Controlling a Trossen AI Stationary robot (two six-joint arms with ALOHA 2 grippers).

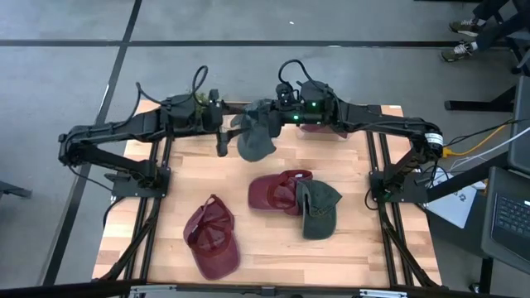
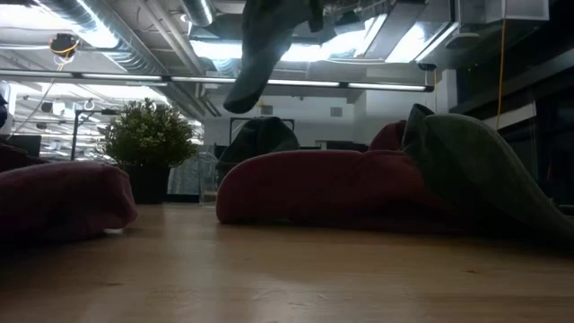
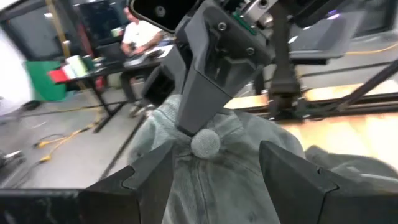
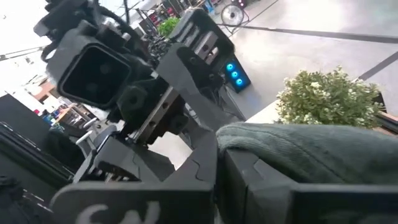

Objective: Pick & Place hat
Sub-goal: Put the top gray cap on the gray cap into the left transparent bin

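The wooden table filled the middle of the high view, with both arms meeting at its upper centre. Between them hung the grey-green hat, lifted clear of the wood. Lower down lay a dark red hat touching a second green hat, and another red hat sat well apart at the lower left.

The lifted hat drooped and folded, so it looked soft, light and floppy; a pinch on the crown cloth or the stiffer brim edge would likely hold best, since loose fabric could slip.

The right gripper was clamped on the hat's top edge; its wrist view showed the cloth pressed between its dark fingers. The left gripper sat just beside the hat with its jaws apart, the crown button lying between its two fingers.

The low view showed the hat dangling at the upper centre, above the table. Only the left wrist view showed a seated person in the room behind.
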